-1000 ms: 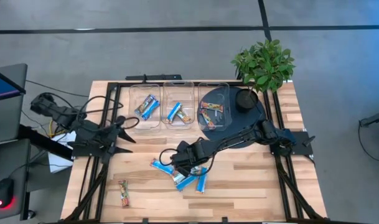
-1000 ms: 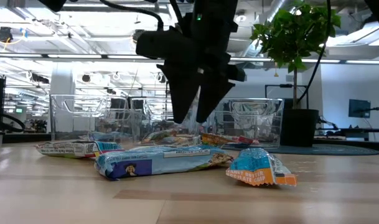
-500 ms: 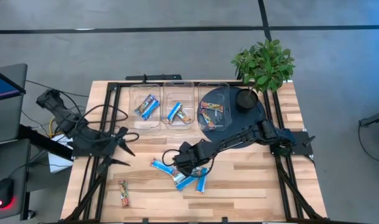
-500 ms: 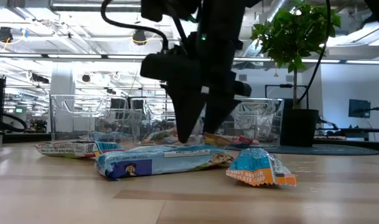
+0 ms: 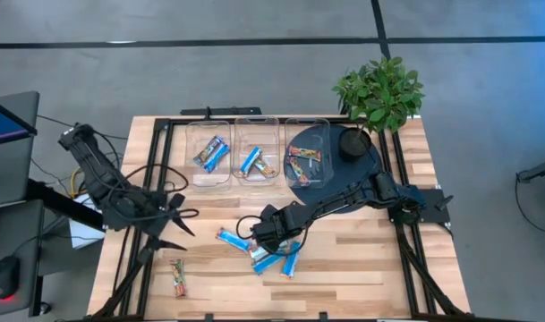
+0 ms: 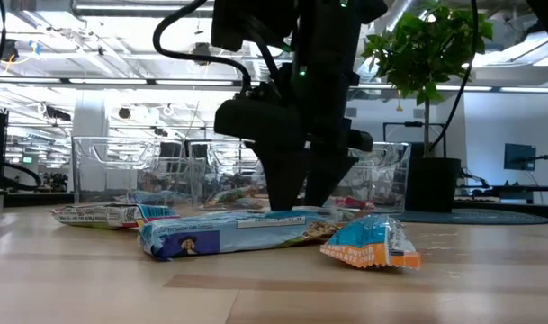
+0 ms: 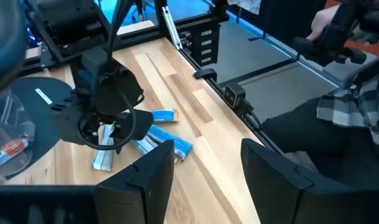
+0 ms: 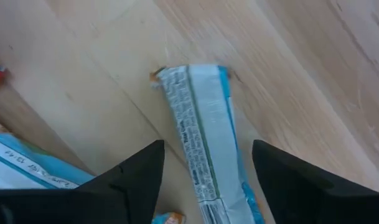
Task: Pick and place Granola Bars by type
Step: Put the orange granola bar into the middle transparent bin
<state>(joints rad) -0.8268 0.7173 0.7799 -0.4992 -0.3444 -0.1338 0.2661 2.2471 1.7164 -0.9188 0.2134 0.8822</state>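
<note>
On the wooden table (image 5: 361,259), the right gripper (image 5: 265,241) hung low over a blue bar (image 8: 205,143) near the middle, fingers apart around it; the left gripper (image 5: 169,228) was moving at the left, fingers apart.

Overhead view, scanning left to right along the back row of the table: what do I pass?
Left clear bin holding blue bars → middle clear bin with a blue bar and an orange-brown one → right clear bin with orange-red bars → black plant pot under the green plant.
</note>
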